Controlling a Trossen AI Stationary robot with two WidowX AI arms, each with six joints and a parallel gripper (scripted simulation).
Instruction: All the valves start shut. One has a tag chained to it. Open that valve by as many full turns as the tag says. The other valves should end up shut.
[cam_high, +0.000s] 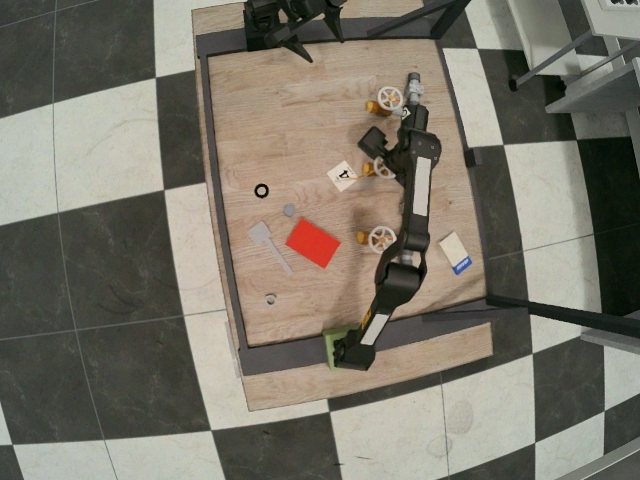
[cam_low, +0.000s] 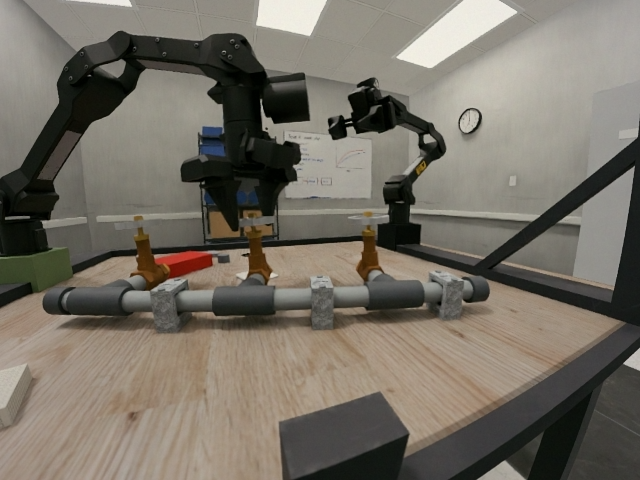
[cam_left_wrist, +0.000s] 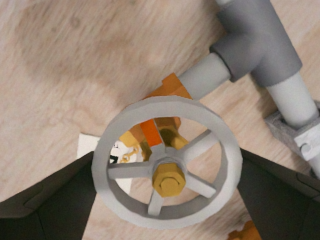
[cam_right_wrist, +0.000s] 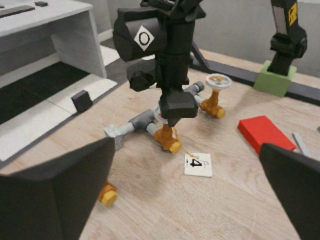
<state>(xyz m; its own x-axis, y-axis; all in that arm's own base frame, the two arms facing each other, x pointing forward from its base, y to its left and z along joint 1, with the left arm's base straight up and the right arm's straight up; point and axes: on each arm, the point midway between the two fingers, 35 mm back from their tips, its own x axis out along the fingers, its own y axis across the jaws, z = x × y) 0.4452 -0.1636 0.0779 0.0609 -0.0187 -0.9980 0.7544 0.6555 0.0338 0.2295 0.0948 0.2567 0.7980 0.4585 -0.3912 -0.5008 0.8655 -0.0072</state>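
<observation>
- Pincer, left gripper (cam_high: 392, 160) (cam_low: 250, 219) (cam_left_wrist: 166, 165) (cam_right_wrist: 172, 120): points down, fingers set wide, pinching the rim of the middle handwheel from opposite sides.
- Middle handwheel (cam_high: 376, 165) (cam_low: 266, 221) (cam_left_wrist: 101, 170) (cam_right_wrist: 157, 116): pale, five-spoked, between those fingers. Step in hand, by judgement: opening this valve.
- Middle valve (cam_high: 368, 168) (cam_low: 256, 255) (cam_left_wrist: 172, 87) (cam_right_wrist: 164, 136): orange body beneath the wheel, on the branch of a grey pipe. The task's valve; how far it is open cannot be told.
- Tag (cam_high: 338, 178) (cam_low: 241, 276) (cam_left_wrist: 87, 144) (cam_right_wrist: 198, 170): white, flat on the wood beside the valve, chained to it, marked 4. Four full turns are called for.
- Next move, by judgement: turn the wrist in the opening direction, grip kept level and centred on the hub; at the wrist's limit, release, unwind, regrip and count each part-turn. A slipping rim would spoil the count.
- Valve nearer the green block (cam_high: 362, 237) (cam_low: 149, 263) (cam_left_wrist: 245, 232) (cam_right_wrist: 212, 104): untouched; to end shut.
- Valve at the other end (cam_high: 379, 107) (cam_low: 369, 253) (cam_right_wrist: 108, 194): likewise untouched.
- Right gripper (cam_high: 326, 51) (cam_low: 338, 124) (cam_right_wrist: 187, 155): well apart from the valves, fingers spread, holding nothing.
</observation>
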